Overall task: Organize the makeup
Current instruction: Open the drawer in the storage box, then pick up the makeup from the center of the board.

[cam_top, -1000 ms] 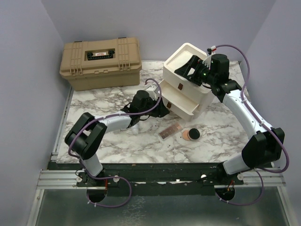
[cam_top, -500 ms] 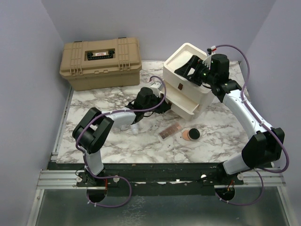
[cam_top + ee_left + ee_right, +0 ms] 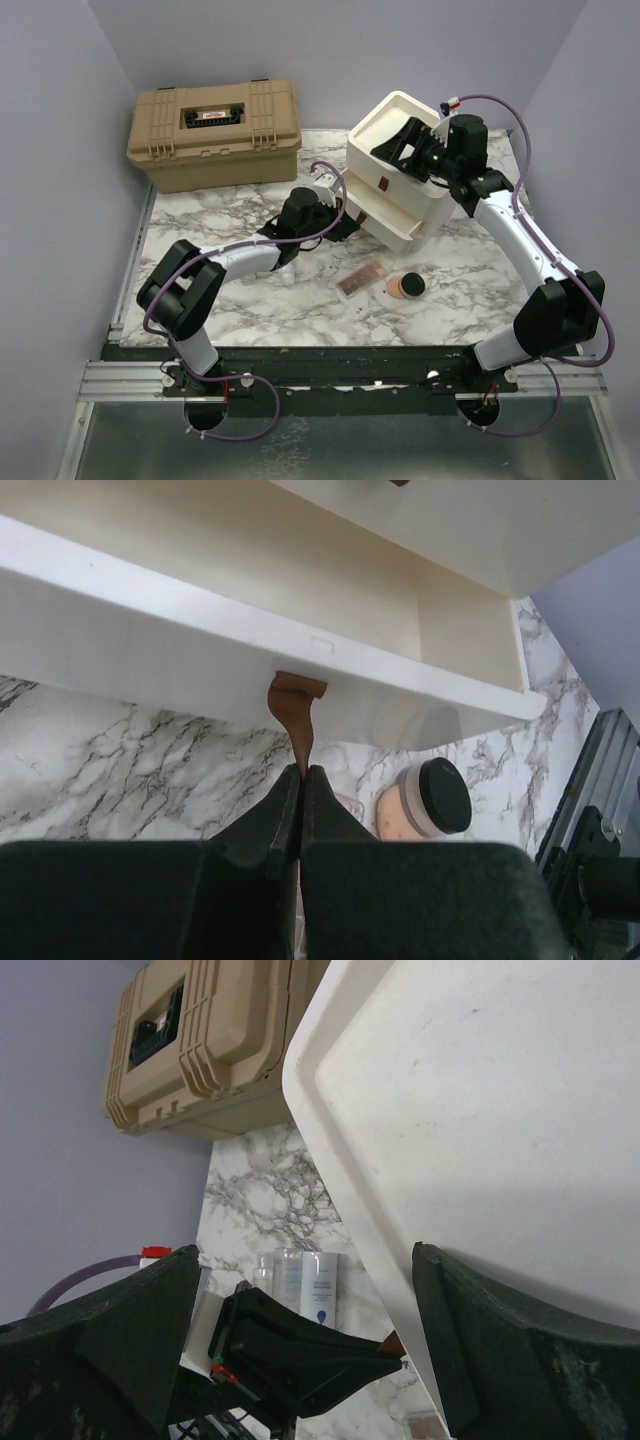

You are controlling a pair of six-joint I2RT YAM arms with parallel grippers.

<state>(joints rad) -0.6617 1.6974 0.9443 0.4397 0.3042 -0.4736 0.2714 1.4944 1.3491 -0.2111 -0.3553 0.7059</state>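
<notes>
The left gripper (image 3: pixel 302 778) has its jaws pressed together on the brown tab (image 3: pixel 296 702) that hangs from the front of the bottom drawer (image 3: pixel 150 630), which stands pulled out of the cream drawer unit (image 3: pixel 425 212) with its inside bare as far as the wrist view shows. From that grip the makeup lies toward the arms' bases and slightly to the right, on the marble table (image 3: pixel 200 215). The pink palette (image 3: pixel 362 279) is just before the drawer, its long axis slanting from near-left to far-right, and the round compact (image 3: pixel 406 286) is just beside it. A whitish bottle (image 3: pixel 319 1286) stands by the left arm. The right gripper (image 3: pixel 403 146), jaws spread, sits over the unit's top, so the left arm is judged the nearer one.
</notes>
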